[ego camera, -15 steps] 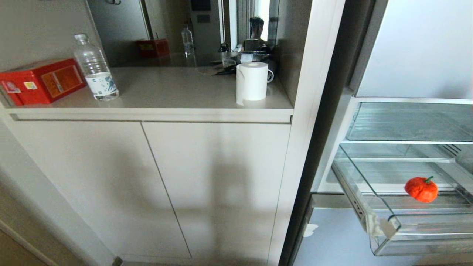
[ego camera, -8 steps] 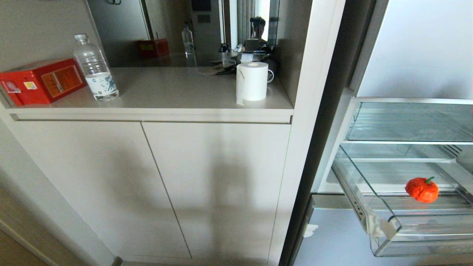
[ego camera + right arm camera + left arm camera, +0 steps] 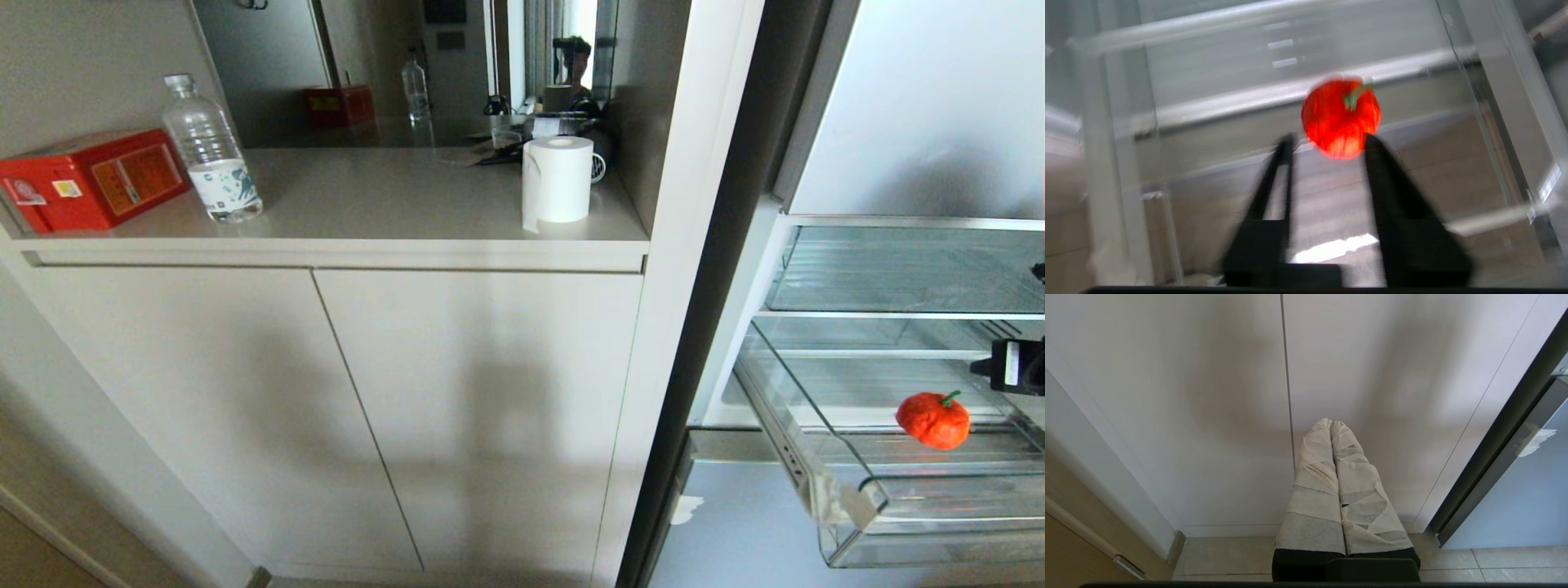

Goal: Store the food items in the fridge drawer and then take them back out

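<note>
Right pincer (image 3: 1327,141) is seen parted, empty, just short of the fruit (image 3: 1341,116) in the pulled-out drawer (image 3: 853,498); left pincer (image 3: 1332,424) is closed, parked.

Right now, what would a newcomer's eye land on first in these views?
The orange-red wrinkled fruit with its green stem, lying alone in the pulled-out clear fridge drawer at the head view's lower right. Next, the right gripper, fingers apart and pointing at the fruit without holding it. On the counter to the left stand a red box, a water bottle and a white paper roll.
</note>
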Robot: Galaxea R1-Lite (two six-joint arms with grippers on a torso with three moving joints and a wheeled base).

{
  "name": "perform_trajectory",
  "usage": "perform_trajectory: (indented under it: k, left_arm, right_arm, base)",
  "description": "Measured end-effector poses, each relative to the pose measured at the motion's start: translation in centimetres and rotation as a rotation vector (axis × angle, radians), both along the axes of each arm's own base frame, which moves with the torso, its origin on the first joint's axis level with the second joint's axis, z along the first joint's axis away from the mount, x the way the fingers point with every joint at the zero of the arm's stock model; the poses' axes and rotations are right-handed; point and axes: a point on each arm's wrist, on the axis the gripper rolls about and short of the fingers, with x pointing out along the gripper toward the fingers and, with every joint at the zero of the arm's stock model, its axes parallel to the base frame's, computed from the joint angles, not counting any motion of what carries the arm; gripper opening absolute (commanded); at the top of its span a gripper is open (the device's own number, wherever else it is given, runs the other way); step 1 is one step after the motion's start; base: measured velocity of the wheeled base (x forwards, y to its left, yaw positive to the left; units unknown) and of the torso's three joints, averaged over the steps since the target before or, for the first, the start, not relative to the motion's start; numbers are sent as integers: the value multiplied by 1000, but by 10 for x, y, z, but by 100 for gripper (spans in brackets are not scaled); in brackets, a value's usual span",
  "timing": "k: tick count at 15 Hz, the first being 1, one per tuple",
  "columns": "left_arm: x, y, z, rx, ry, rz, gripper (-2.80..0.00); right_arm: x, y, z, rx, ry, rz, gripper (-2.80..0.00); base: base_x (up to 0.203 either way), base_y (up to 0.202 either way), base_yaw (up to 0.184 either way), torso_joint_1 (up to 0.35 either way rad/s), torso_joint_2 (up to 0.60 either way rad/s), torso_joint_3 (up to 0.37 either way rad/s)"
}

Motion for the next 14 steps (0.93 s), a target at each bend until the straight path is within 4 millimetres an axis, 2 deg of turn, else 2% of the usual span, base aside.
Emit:
perform_trajectory:
  k: [4, 7, 14]
  left_arm:
    - [0, 0, 0, 0, 0, 0, -280]
    - [0, 0, 0, 0, 0, 0, -280]
    - [0, 0, 0, 0, 0, 0, -280]
  right_arm:
    - [41, -18, -3, 20, 67, -8, 0]
    - [63, -28, -17, 50, 158, -21, 0]
    - [87, -41, -58, 64, 278, -60, 0]
  base:
    - [0, 0, 0, 0, 0, 0]
    - [0, 0, 0, 0, 0, 0]
    - [0, 0, 0, 0, 0, 0]
